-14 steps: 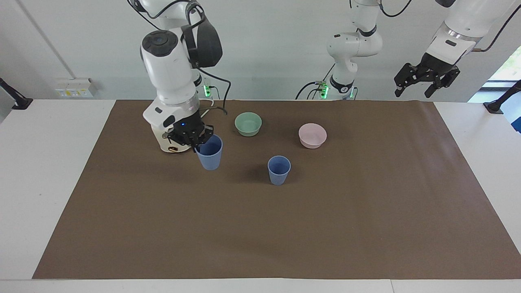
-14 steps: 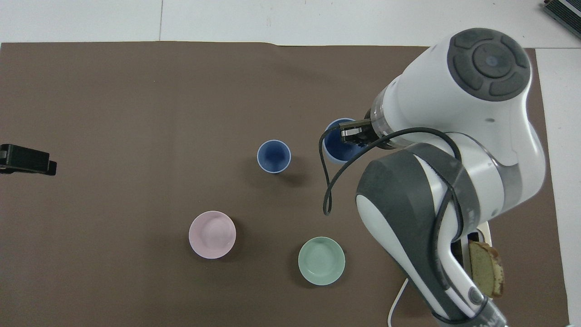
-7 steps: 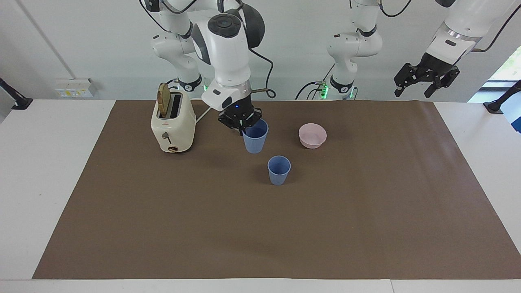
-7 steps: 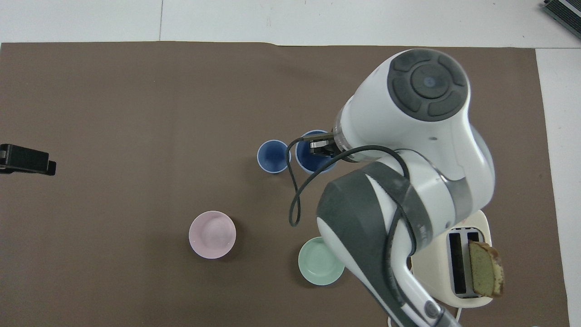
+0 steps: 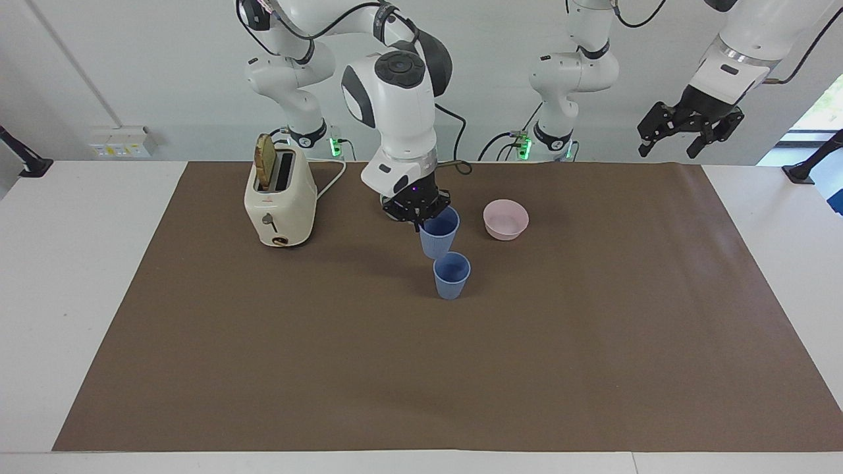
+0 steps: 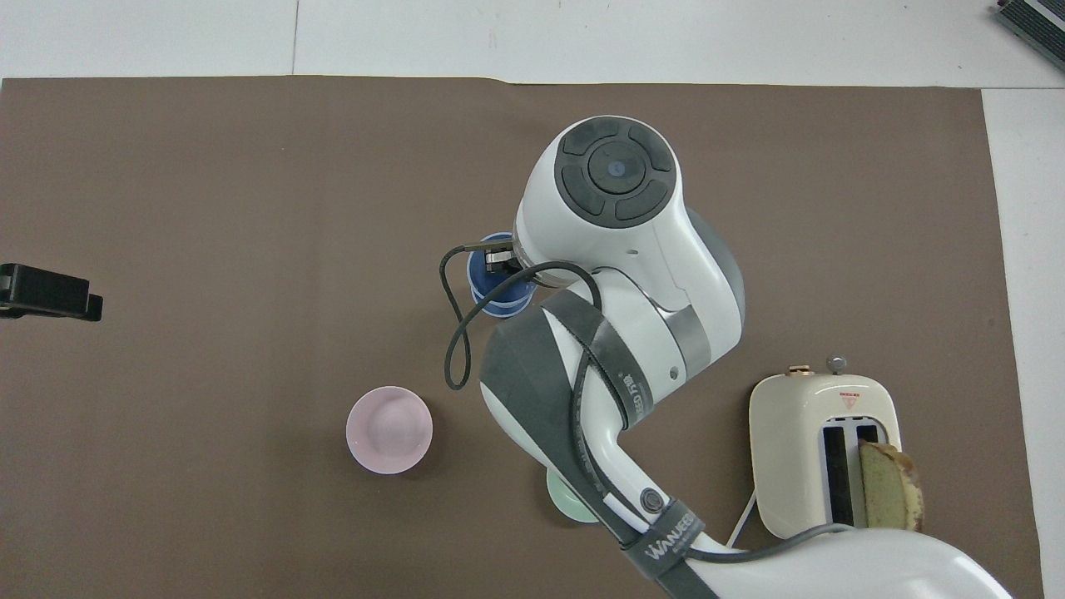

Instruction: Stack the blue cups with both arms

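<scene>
Carried across from beside the toaster (image 5: 280,197) over the last second, the held blue cup (image 5: 440,232) now hangs upright in my right gripper (image 5: 417,209), just over the second blue cup (image 5: 452,274) and slightly toward the robots from it. From the facing view I see the raised cup's base meeting the rim of the standing one, but I cannot tell whether they touch. My right gripper is clamped on the raised cup's rim, on the side toward the right arm's end of the bench (image 5: 79,276). The standing blue cup sits upright on the brown mat (image 5: 461,368) near the middle, where it stood a second ago. From the overhead view much of the held cup (image 6: 487,283) shows beside the wrist, with the gripper (image 6: 497,259) at its rim and an edge of the standing cup below it. A pink bowl (image 5: 506,218) rests on the mat beside the cups, toward the left arm's end and a little nearer the robots. A green bowl (image 6: 562,503) is mostly hidden under the right arm, a sliver showing from overhead. The toaster stands at the right arm's end with a slice of bread (image 6: 889,497) in one slot. My left gripper (image 5: 688,128) waits raised at its own end, with fingers (image 5: 649,141) spread apart, holding nothing.
</scene>
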